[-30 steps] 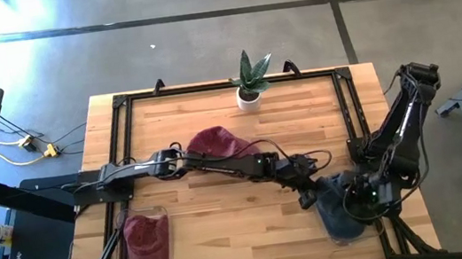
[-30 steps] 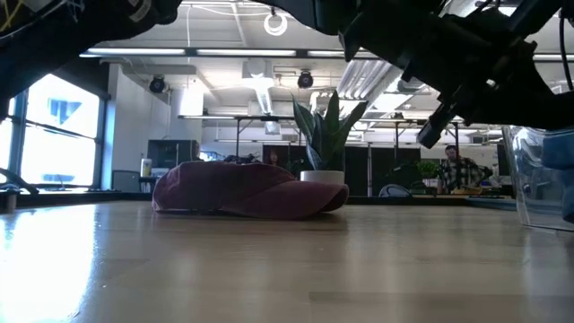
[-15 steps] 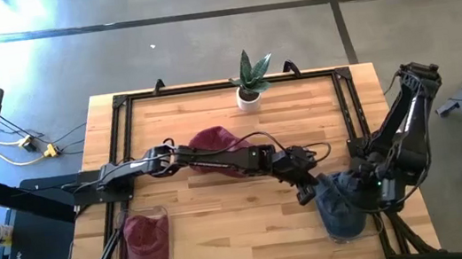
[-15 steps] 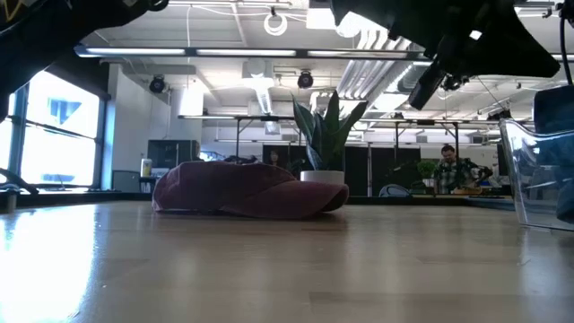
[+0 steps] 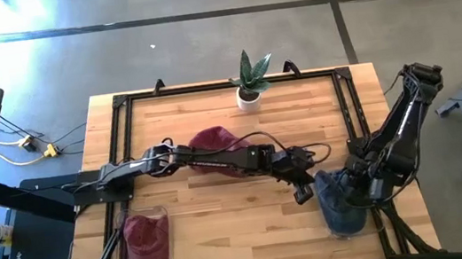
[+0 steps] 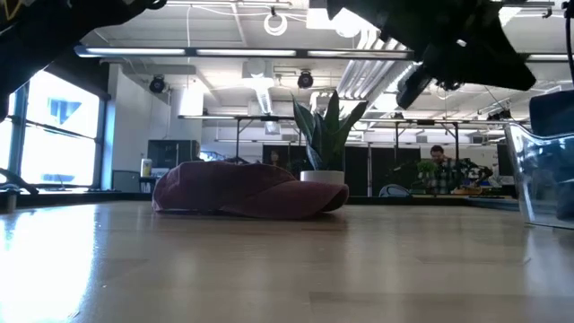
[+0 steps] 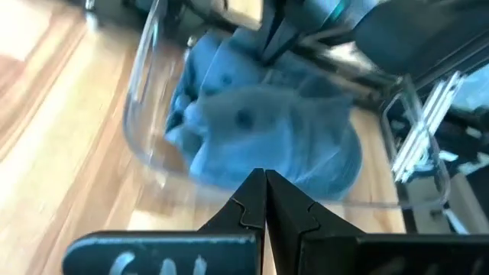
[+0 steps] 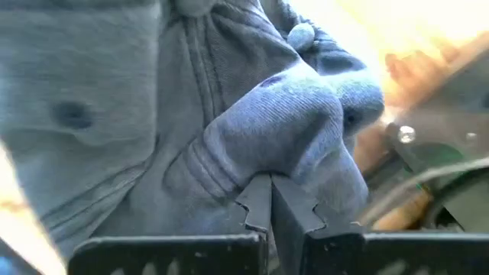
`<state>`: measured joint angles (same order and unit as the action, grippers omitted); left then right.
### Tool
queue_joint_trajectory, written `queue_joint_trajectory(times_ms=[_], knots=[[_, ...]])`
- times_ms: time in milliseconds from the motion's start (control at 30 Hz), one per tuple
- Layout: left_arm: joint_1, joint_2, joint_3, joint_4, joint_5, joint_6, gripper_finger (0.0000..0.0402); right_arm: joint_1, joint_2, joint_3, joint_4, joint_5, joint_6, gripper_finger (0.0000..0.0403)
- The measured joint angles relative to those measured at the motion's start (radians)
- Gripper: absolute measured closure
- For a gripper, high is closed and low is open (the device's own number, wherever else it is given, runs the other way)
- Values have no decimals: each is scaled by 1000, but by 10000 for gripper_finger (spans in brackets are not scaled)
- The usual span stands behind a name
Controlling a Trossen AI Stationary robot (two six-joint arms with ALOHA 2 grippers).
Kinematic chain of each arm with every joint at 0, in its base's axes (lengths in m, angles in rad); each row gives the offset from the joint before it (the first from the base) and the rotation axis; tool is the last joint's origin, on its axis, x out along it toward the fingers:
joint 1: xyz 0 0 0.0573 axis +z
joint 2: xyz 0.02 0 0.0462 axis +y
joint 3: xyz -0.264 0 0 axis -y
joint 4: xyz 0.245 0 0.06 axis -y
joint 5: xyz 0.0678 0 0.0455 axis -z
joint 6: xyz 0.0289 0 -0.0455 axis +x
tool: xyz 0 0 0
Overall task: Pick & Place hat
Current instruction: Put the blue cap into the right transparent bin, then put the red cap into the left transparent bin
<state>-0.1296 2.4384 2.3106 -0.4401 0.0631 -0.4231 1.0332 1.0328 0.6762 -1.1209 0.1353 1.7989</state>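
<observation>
The right gripper (image 8: 269, 200) pinches the blue hat (image 8: 191, 114) inside the clear bin (image 7: 153, 122); the left gripper (image 7: 264, 200), clenched empty, hovers just beside.

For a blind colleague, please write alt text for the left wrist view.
A blue hat lies crumpled inside a clear plastic container on the wooden table. The shut left gripper points at it from just outside, and the right arm reaches in from the far side.
</observation>
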Motion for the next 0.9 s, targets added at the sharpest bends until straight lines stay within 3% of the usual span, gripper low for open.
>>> queue_joint_trajectory(times_ms=[133, 233, 300, 400, 633, 767, 900], knots=[[0, -45, -1, -9, 27, -2, 401, 0, -1, 84, -89, -28, -10, 403], [-1, -89, 1, -42, 106, -75, 401, 0, -1, 151, -165, -30, -11, 403], [-1, -92, 3, -39, 176, -130, 401, 0, -2, 187, -205, -9, -12, 403], [-3, -92, -1, -155, 200, -158, 401, 0, -2, 231, -221, 72, -45, 402], [-2, -116, -3, -639, 91, -175, 401, -26, -2, 327, -206, 315, -209, 397], [0, -143, -1, -794, 11, -160, 401, -82, -2, 368, -199, 444, -312, 397], [6, -175, -10, -869, -51, -157, 401, -159, -3, 385, -173, 491, -399, 394]])
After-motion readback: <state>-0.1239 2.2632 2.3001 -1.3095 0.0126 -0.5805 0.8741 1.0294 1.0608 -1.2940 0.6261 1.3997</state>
